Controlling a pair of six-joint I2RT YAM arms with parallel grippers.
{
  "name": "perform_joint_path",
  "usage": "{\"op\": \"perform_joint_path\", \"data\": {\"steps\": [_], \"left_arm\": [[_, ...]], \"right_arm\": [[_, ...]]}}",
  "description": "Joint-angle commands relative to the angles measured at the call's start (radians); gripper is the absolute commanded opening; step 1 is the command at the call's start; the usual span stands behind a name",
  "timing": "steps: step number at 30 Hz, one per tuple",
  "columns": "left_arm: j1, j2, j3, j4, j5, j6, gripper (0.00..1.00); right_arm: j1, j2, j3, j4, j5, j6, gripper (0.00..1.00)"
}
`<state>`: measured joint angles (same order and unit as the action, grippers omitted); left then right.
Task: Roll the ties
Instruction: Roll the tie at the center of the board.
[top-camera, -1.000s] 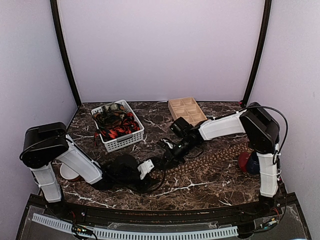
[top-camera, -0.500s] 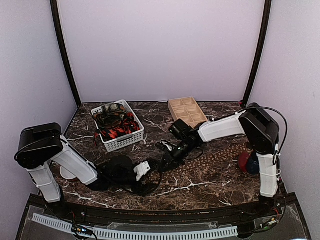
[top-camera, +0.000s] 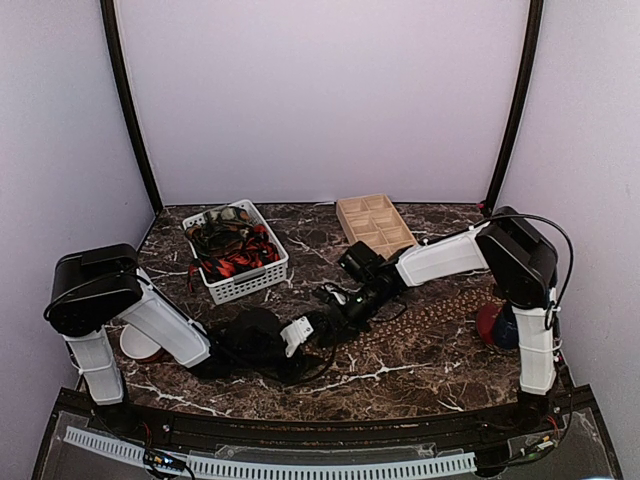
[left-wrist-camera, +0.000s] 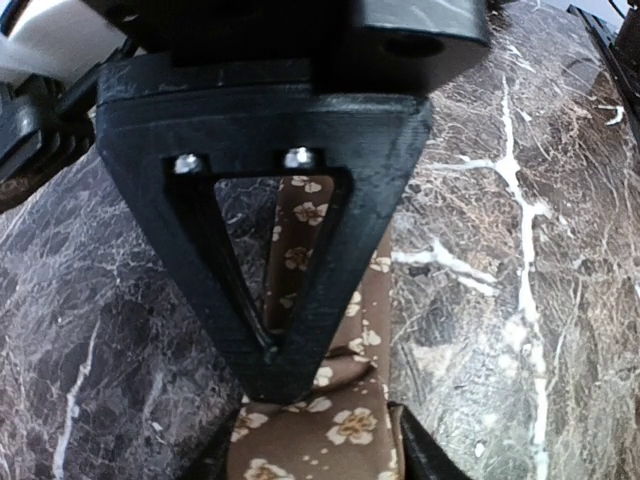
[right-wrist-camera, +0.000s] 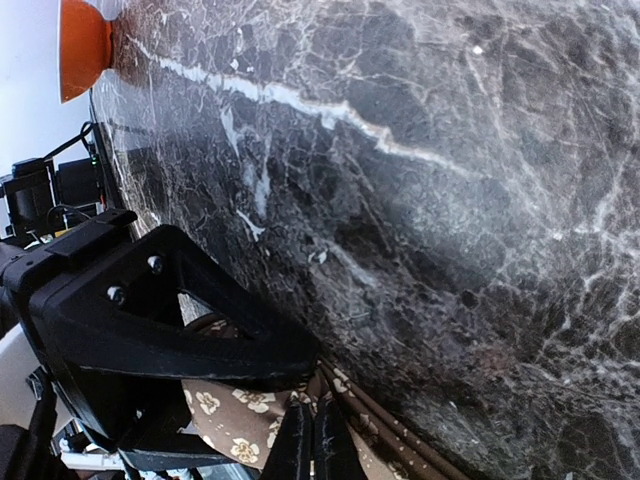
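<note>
Counter (top-camera: 420, 375): white basket (top-camera: 248, 288) at back left holds a heap of ties (top-camera: 232, 250), none rolled as far as I can see. Brown tie (top-camera: 430, 314) lies stretched across the counter's middle, most of its length flat. Left claw (left-wrist-camera: 320, 455) part-spread astride its end, can't tell if it bites. Right claw (right-wrist-camera: 312, 440) pressed together at the same end. Call it early: first roll barely begun, the rest untouched.
</note>
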<state>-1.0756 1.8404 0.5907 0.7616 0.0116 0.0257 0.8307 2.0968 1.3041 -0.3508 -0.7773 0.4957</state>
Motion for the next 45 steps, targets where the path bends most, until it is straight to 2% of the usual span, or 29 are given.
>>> {"op": "perform_joint_path", "data": {"steps": [1,6,9,12,19,24,26,31,32,34,36,45], "left_arm": [[-0.003,0.0,-0.026,-0.027,-0.025,-0.009,0.41],[-0.003,-0.015,-0.053,-0.045,-0.006,0.012,0.37],[-0.003,-0.007,-0.045,-0.049,0.002,0.01,0.36],[-0.003,-0.004,-0.043,-0.04,0.009,0.006,0.36],[-0.003,-0.006,-0.053,-0.041,0.01,0.023,0.36],[-0.003,-0.006,-0.056,-0.049,0.016,0.029,0.36],[-0.002,-0.008,-0.058,-0.049,0.012,0.028,0.36],[-0.003,-0.007,-0.054,-0.053,0.02,0.029,0.36],[-0.003,-0.006,-0.053,-0.054,0.025,0.032,0.36],[-0.003,-0.004,-0.049,-0.057,0.029,0.036,0.36],[-0.003,-0.001,-0.042,-0.062,0.033,0.04,0.36],[-0.003,0.005,-0.04,-0.059,0.041,0.04,0.36]], "right_arm": [[-0.003,-0.028,-0.018,0.016,-0.005,0.003,0.01],[-0.016,-0.066,-0.025,0.025,-0.079,0.004,0.28],[-0.014,-0.07,-0.023,0.018,-0.117,-0.005,0.35],[-0.012,-0.053,-0.012,0.013,-0.127,-0.009,0.35],[-0.013,0.005,0.036,-0.048,-0.107,-0.036,0.3],[-0.012,0.005,0.036,-0.082,-0.098,-0.066,0.08],[-0.013,0.002,0.03,-0.095,-0.099,-0.078,0.02],[-0.017,-0.006,0.002,-0.101,-0.081,-0.087,0.0],[-0.018,-0.005,0.001,-0.101,-0.081,-0.084,0.02],[-0.022,-0.004,0.003,-0.092,-0.084,-0.072,0.21],[-0.03,-0.017,-0.001,-0.064,-0.093,-0.051,0.29],[-0.043,-0.051,0.011,-0.006,-0.135,-0.003,0.4]]}}
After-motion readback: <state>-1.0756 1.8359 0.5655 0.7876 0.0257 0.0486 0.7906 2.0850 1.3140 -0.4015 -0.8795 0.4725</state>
